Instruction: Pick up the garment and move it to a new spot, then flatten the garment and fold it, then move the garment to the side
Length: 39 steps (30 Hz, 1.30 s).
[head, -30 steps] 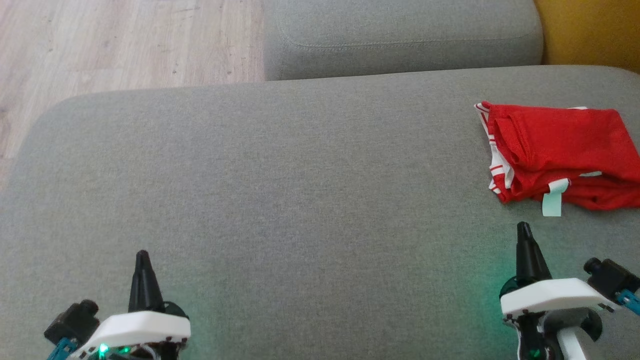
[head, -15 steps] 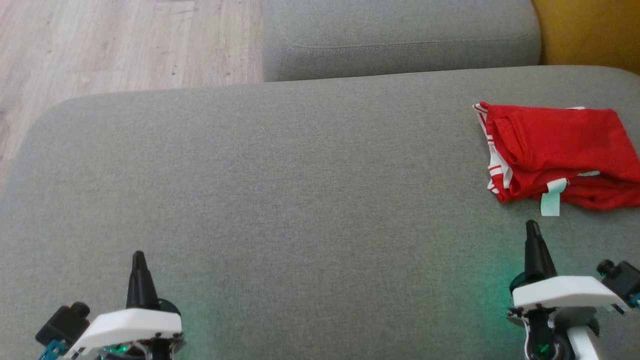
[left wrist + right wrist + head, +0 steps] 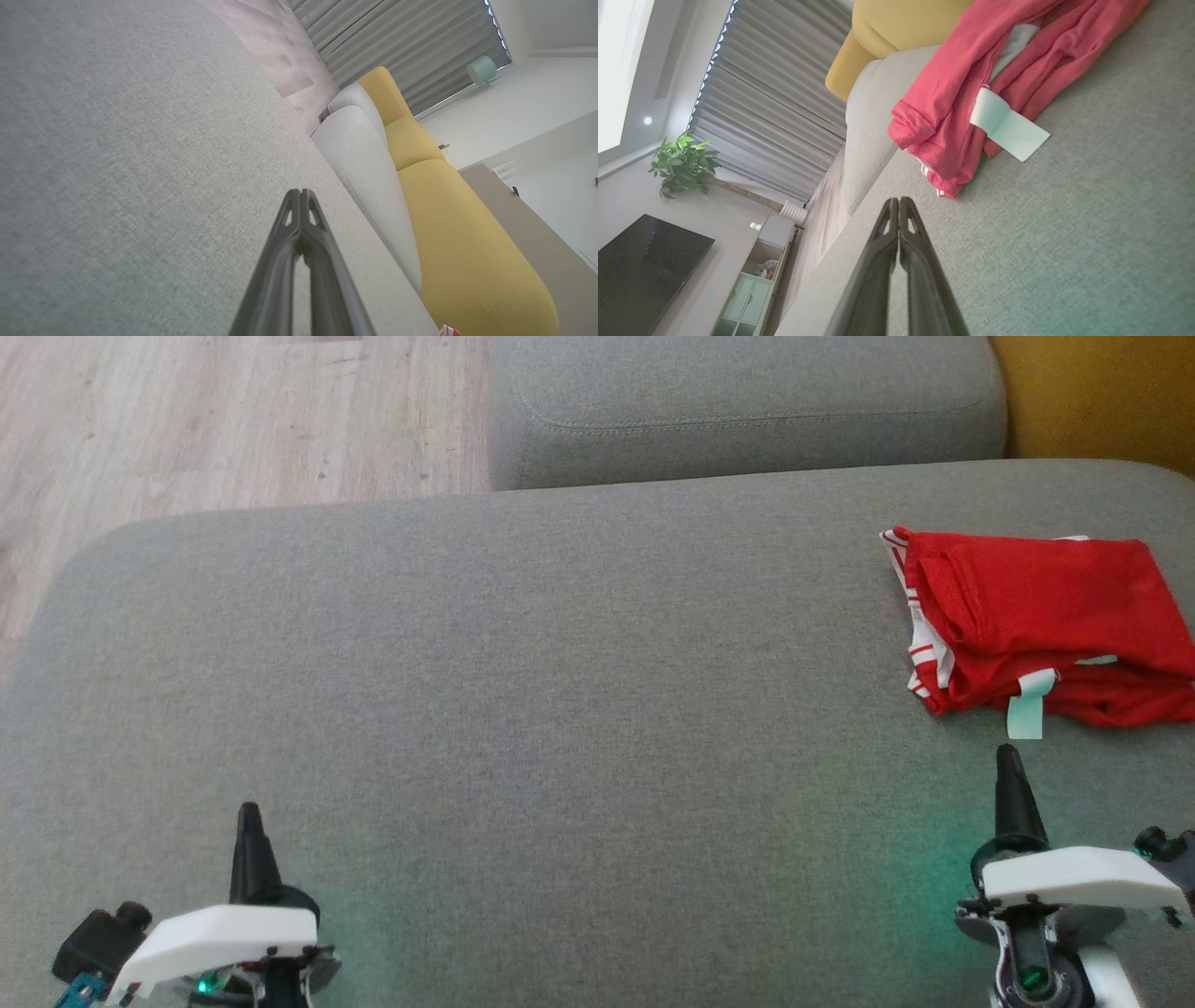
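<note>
Now the red garment (image 3: 1036,616) lies folded at the right side of the grey sofa seat (image 3: 560,709), its white tag (image 3: 1027,709) sticking out. The right gripper (image 3: 1007,753) sits near the tag, not touching, its fingers (image 3: 878,261) pinched together with nothing in them. The left gripper (image 3: 248,810) is well apart, pinched together and empty too.
</note>
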Available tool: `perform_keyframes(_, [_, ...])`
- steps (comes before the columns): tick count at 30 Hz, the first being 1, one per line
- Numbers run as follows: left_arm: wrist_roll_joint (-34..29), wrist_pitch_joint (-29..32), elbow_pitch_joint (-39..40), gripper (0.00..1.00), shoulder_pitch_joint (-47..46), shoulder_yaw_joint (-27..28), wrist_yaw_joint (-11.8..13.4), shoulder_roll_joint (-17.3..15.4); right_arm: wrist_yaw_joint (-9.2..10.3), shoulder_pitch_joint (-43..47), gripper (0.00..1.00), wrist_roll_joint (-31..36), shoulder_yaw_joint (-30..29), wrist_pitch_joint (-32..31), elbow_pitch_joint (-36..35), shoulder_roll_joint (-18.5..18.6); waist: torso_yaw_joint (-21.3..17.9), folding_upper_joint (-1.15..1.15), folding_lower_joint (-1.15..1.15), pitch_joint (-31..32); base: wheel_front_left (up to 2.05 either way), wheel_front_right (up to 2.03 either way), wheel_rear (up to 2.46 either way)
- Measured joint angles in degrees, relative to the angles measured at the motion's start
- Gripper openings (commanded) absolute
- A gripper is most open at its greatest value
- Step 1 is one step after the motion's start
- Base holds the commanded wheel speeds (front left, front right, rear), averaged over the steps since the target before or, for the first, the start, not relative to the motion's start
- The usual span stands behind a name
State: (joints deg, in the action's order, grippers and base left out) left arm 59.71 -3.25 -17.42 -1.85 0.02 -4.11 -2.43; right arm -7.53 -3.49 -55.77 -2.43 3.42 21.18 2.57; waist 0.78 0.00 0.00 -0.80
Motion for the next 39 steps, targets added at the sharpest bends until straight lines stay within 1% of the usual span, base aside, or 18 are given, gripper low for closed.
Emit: perform_keyframes(39, [20.8,6.2,0.9,0.00,-0.7,2.8,-1.9,0.0,0.00,0.0,0.00,-23.2,-3.4,-6.3,-3.1,0.0,-0.5,0.00,0.00,0.4,0.00,0.00,0.00])
